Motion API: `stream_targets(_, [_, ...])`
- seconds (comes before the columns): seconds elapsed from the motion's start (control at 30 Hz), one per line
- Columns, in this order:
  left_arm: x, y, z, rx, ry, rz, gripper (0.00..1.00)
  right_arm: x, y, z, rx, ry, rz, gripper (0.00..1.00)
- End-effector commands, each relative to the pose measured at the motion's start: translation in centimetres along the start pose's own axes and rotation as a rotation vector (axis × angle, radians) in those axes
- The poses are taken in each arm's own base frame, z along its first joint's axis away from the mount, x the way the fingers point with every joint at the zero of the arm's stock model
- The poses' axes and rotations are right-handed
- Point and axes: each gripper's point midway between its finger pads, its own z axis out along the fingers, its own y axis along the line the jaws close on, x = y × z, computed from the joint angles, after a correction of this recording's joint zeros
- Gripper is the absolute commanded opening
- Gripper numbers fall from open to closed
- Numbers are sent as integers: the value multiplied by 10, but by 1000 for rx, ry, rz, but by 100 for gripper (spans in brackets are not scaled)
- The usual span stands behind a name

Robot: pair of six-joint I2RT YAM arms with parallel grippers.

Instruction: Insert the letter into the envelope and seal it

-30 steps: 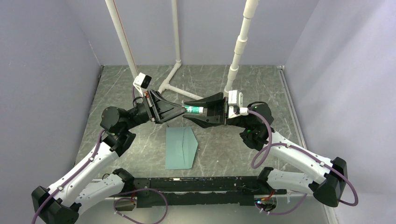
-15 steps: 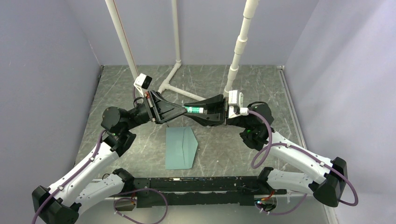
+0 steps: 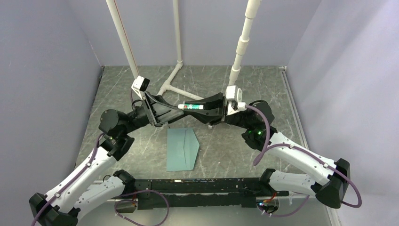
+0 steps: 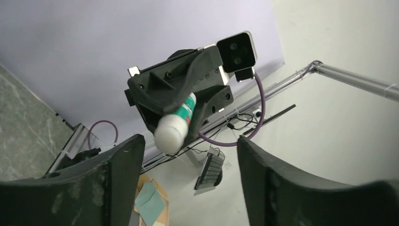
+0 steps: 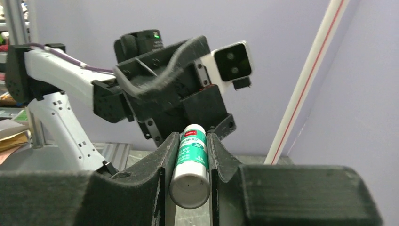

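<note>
1. Grey marbled stone-look tabletop [image 3: 263,87] lies under both my arms, with purple walls around it.
2. White plastic pipes [image 3: 241,47] rise from the far part of the tabletop.
3. Pale teal-blue paper envelope [image 3: 180,150], a long rectangle, lies flat on the tabletop near the bases of my arms. Its triangular flap is on the long side toward my right arm. Both grippers hang in the air beyond it and touch no part of it. I cannot tell whether the flap is folded shut.
4. My left gripper [image 3: 176,111] [image 4: 188,188] is spread wide and empty, pointing toward my right gripper. Its wrist view shows a broad gap between the two black fingers [image 4: 117,174].
5. My right gripper [image 3: 196,109] [image 5: 190,169] faces the left one, with its fingers pressed against the two sides of a small glue stick.
6. White cylindrical glue stick with a green label [image 3: 190,107] [image 5: 190,155] [image 4: 176,127] lies lengthwise in that grip. One white end sticks out toward my left gripper, between its open fingertips.
</note>
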Motion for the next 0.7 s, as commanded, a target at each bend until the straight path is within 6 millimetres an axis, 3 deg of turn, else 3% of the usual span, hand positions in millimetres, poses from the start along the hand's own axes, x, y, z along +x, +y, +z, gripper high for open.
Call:
stream_targets(0.0, [-1, -7, -5, -37, -11, 104, 80, -24, -20, -2, 128, -29, 18, 0])
stream_targets(0.13, [2, 18, -16, -183, -6, 159, 87, -12, -48, -11, 314, 50, 91, 0])
stream_targets(0.2, [4, 44, -28, -324, -6, 192, 87, 3, -67, -19, 442, 122, 147, 0])
stream_targets(0.27, [7, 71, -46, -469, -3, 207, 85, 28, -81, -32, 563, 226, 202, 0])
stream_targets(0.37, [13, 119, -84, -721, -21, 179, 69, 75, -94, -58, 737, 393, 291, 0])
stream_targets(0.5, [20, 174, -128, -975, -51, 145, 48, 143, -83, -91, 846, 583, 387, 0])
stream_targets(0.67, [36, 242, -162, -1170, -43, 76, 20, 224, -41, -104, 855, 784, 459, 0])
